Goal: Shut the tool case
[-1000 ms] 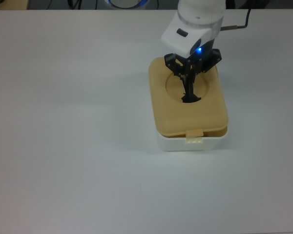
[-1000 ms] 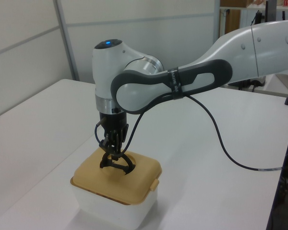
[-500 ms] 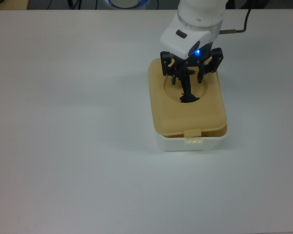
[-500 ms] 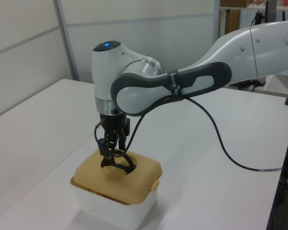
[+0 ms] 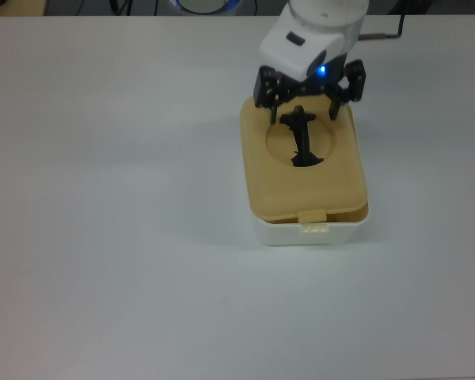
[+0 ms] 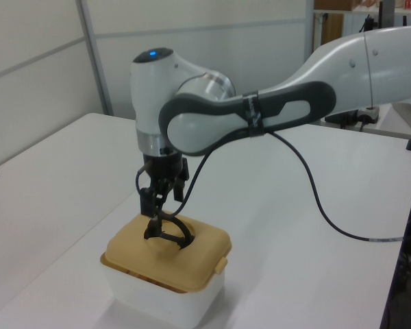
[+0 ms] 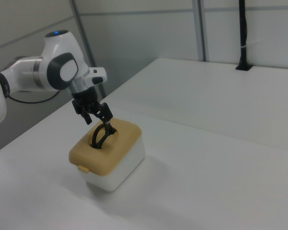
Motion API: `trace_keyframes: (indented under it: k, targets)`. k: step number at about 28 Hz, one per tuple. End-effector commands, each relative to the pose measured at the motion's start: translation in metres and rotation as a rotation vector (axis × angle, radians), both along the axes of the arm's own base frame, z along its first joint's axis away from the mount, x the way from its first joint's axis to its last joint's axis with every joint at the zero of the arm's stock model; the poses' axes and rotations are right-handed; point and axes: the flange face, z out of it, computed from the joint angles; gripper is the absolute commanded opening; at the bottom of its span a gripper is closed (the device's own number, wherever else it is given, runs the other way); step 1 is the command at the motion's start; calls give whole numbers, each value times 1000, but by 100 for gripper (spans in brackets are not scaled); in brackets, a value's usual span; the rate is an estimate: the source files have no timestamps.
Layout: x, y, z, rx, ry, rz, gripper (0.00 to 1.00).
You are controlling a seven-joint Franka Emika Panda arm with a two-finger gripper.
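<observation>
One tool case (image 5: 305, 186) sits on the counter (image 5: 127, 222), its single tan lid (image 5: 301, 194) resting on the white tub (image 5: 309, 233). One end effector (image 5: 309, 93) hovers just above the lid's black handle (image 5: 302, 138), fingers spread, holding nothing. The tub's interior is hidden.

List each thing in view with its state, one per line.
Lid: sitting on the tub, covering it.
Handle: upright in the lid's round recess, free of the hand.
Tub: upright on the table, covered.
Hand: open, above the handle, holding nothing.
</observation>
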Motion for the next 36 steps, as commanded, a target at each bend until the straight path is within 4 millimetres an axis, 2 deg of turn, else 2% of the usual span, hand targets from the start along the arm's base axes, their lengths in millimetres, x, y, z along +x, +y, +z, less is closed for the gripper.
trace_keyframes:
  k: [1,4,8,16,25,33,36]
  targets:
    - [-13,-13,24,-32,47,17,100]
    - [-14,-21,33,-29,37,12,100]
    - [-15,-44,49,-17,20,11,100]
    - [-11,-112,65,12,27,-17,100]
    - [-31,-171,83,-2,93,-18,100]
    - [-45,-206,94,-5,125,-28,100]
    - [-45,-213,96,-5,120,-26,100]
